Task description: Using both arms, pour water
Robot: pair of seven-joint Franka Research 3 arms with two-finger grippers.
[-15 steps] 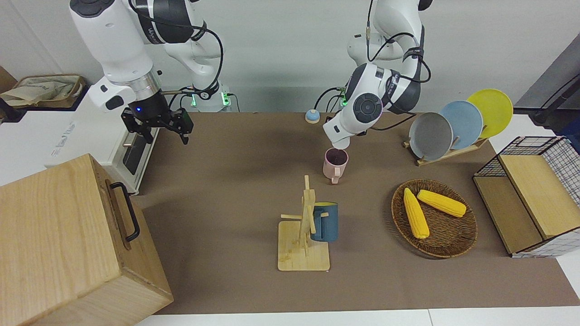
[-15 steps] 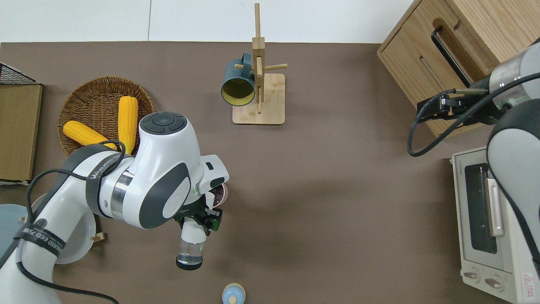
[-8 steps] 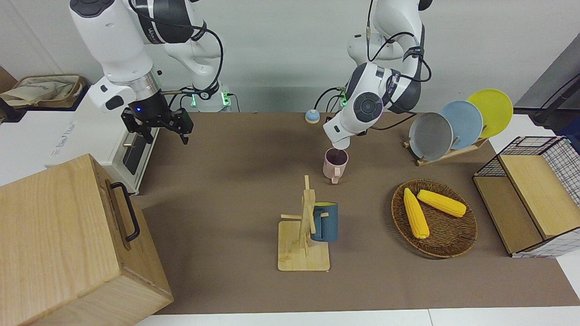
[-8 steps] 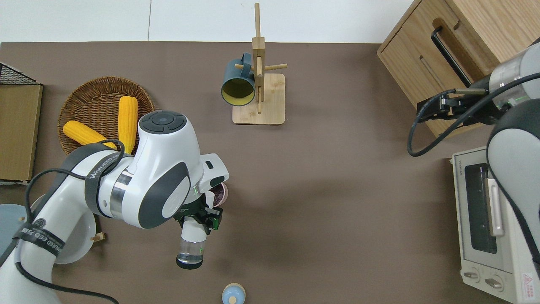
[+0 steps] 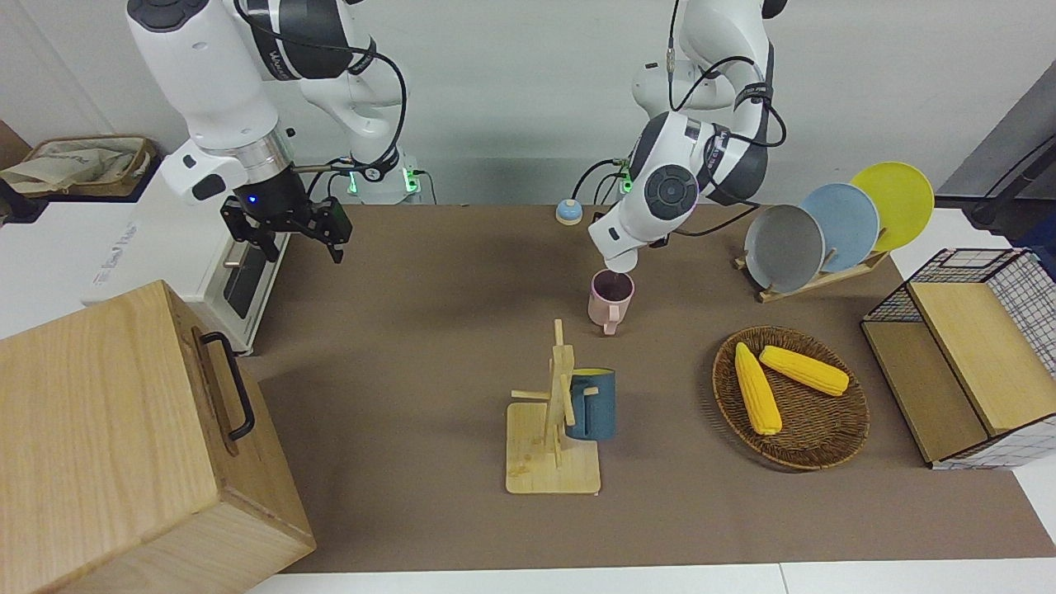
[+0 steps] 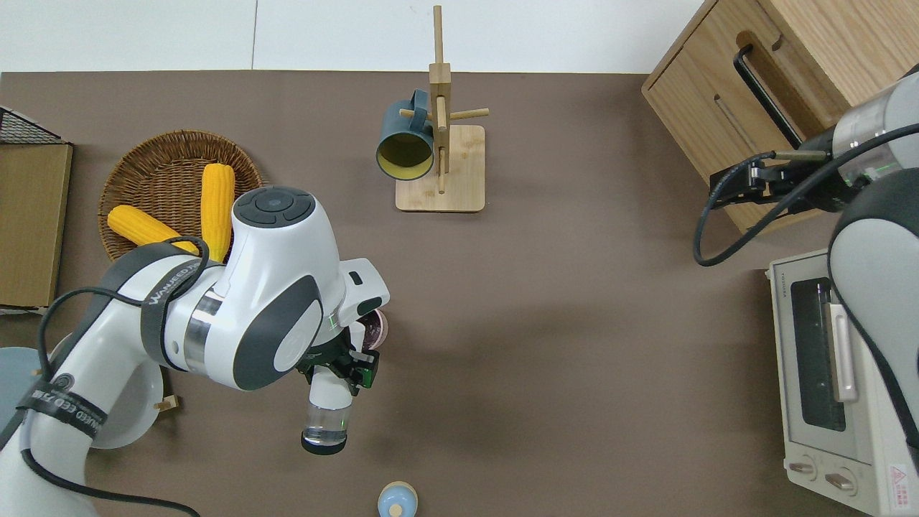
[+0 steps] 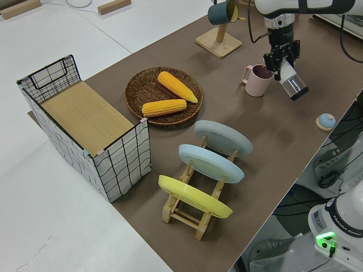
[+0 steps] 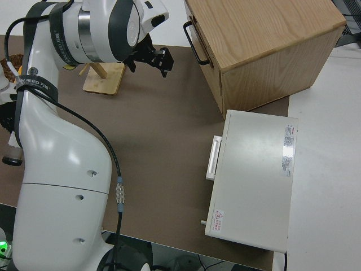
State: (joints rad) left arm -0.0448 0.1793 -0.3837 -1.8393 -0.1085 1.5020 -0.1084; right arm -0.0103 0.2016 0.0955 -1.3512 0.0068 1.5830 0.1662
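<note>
Left gripper (image 6: 337, 365) clamped across clear bottle (image 6: 324, 424), tipped mouth-down over pink mug (image 7: 258, 81). Mug on brown mat (image 5: 429, 330), nearer the robots than mug rack (image 5: 553, 429). Bottle judged light, rigid, smooth-walled, likely slippery; best held mid-body as now, squarely across its width. Mug judged stable but easily nudged by the bottle's neck. Right gripper (image 5: 289, 227) parked, fingers apart, empty.
</note>
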